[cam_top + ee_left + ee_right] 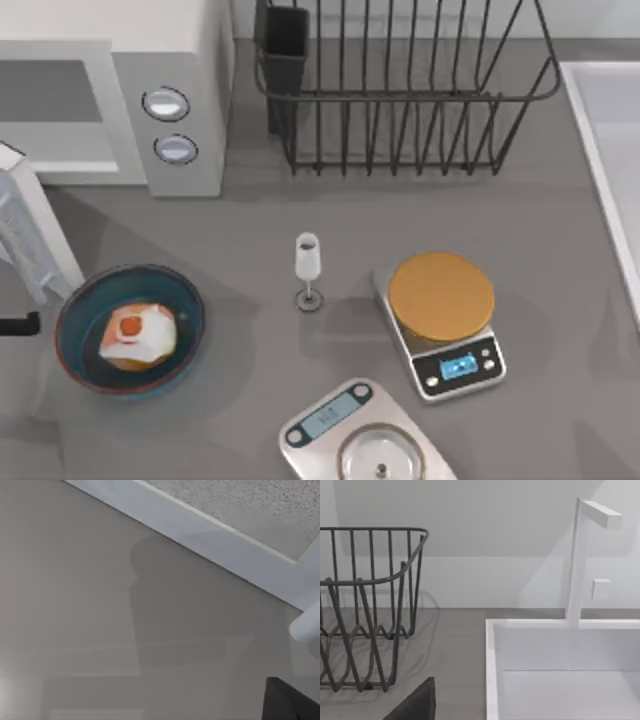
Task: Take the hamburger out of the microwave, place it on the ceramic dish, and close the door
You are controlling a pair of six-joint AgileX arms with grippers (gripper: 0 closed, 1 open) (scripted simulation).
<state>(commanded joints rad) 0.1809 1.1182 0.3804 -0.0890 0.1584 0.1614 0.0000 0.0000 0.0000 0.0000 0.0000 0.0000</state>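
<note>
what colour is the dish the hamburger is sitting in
Deep blue inside with a reddish-brown rim; the ceramic dish holding the hamburger shows best in the top view.

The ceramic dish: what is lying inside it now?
Inside the ceramic dish lies the hamburger, near the middle. The dish floor under the bun is covered, so anything beneath it cannot be seen.
</note>
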